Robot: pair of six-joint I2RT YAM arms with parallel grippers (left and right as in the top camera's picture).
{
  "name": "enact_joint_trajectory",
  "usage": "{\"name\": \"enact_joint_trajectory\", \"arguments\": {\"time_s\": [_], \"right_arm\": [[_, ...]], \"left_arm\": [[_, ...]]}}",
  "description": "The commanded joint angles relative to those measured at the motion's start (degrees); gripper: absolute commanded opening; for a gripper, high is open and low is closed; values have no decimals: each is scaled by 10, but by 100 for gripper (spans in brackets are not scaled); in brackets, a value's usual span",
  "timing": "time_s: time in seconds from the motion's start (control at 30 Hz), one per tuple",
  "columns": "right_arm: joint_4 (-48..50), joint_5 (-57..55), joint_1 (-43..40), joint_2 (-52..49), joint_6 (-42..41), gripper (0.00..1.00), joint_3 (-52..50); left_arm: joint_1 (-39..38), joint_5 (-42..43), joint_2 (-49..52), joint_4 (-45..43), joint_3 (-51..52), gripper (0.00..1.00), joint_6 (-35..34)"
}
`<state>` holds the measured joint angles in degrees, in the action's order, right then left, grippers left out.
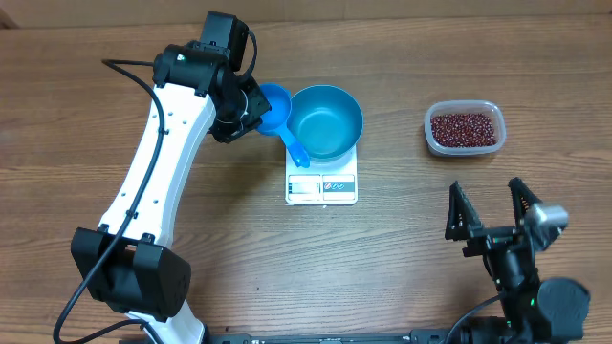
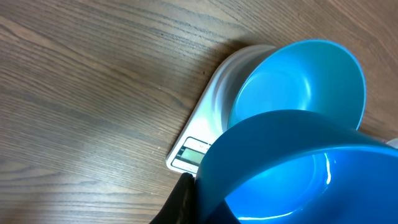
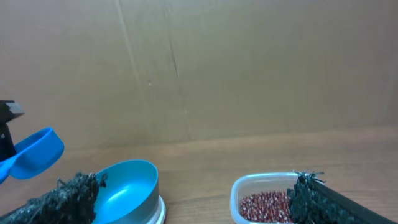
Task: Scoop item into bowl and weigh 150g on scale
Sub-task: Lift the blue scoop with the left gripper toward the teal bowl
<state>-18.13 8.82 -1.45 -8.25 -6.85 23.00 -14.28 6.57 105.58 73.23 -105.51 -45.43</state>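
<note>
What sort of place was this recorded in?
Probably a robotics lab bench rather than a kitchen: a bare wood-grain table, a plain brown cardboard backdrop, and a small white square scale carrying a round blue bowl.

The table [image 1: 96, 57] carries one bowl [image 1: 325, 121], one scale [image 1: 321, 187] and one tub [image 1: 429, 134] of beans [image 1: 465, 129] too many to count. Above it are one left gripper [image 1: 251, 113] holding one scoop and one right gripper [image 1: 488, 193].

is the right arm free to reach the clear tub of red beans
Likely yes: the open right gripper sits near the clear plastic tub of red-brown beans, only bare wooden table between them.
</note>
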Motion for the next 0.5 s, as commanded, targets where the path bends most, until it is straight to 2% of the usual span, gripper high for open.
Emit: {"name": "enact_joint_trajectory", "arguments": {"time_s": [0.0, 0.23, 0.37, 0.47], "right_arm": [[-40, 3, 1, -92, -6, 100, 80], [-149, 61, 1, -302, -6, 100, 244], [-172, 186, 1, -419, -7, 100, 315], [-143, 323, 1, -490, -7, 100, 333]], "left_arm": [[-1, -9, -15, -3, -13, 4, -50], [-1, -10, -15, -15, -13, 5, -109], [-1, -10, -15, -15, -13, 4, -120], [-1, -12, -15, -17, -13, 4, -128]]}}
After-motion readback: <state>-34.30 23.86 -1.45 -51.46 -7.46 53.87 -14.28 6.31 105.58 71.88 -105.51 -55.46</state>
